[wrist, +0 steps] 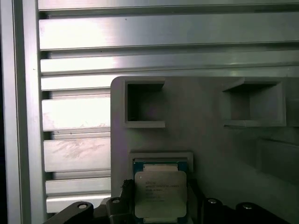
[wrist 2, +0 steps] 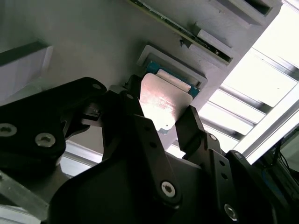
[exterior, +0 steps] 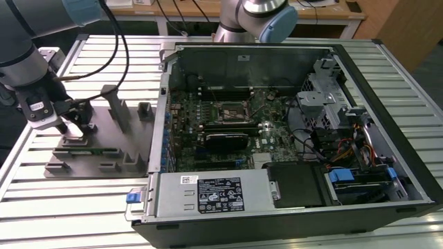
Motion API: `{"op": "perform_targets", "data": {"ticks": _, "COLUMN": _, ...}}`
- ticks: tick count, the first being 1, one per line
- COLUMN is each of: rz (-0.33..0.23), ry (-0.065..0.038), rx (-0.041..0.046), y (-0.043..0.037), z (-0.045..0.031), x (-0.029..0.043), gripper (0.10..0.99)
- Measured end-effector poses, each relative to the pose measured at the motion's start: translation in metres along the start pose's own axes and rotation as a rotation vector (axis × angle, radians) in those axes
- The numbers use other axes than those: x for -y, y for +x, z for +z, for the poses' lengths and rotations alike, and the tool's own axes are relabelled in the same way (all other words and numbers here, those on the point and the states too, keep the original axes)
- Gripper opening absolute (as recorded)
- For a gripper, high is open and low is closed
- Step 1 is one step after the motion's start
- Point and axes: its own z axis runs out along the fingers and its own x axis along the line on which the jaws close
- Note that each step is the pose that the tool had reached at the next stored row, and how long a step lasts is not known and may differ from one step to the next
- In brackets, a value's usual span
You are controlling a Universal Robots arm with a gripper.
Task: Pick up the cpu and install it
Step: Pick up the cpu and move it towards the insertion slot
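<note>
The cpu (wrist: 160, 192), a flat square chip with a shiny silver top and a thin pale border, is held at a square nest near the corner of the grey fixture (wrist: 205, 140). In the second wrist view the cpu (wrist 2: 164, 99) sits between two black fingers that touch its opposite edges. My gripper (exterior: 71, 130) hangs low over the fixture (exterior: 104, 139) at the exterior view's left, shut on the cpu. The black-framed motherboard socket (exterior: 230, 111) lies inside the open computer case, well to the exterior view's right of the gripper.
The open computer case (exterior: 387, 135) has raised walls, cables and drive bays. Upright posts (exterior: 113, 106) and blocks stand on the fixture close to the gripper. A second arm's base (exterior: 256, 21) stands behind the case. Slatted metal table (wrist: 140, 30) lies all around.
</note>
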Motion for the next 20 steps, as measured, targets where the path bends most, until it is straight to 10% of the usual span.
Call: {"op": "perform_targets", "data": {"ticks": 20, "rz": 0.000, "ry": 0.000, "rx": 0.0001, "y": -0.0013, "z": -0.0373, "x": -0.0011, "gripper": 0.541}}
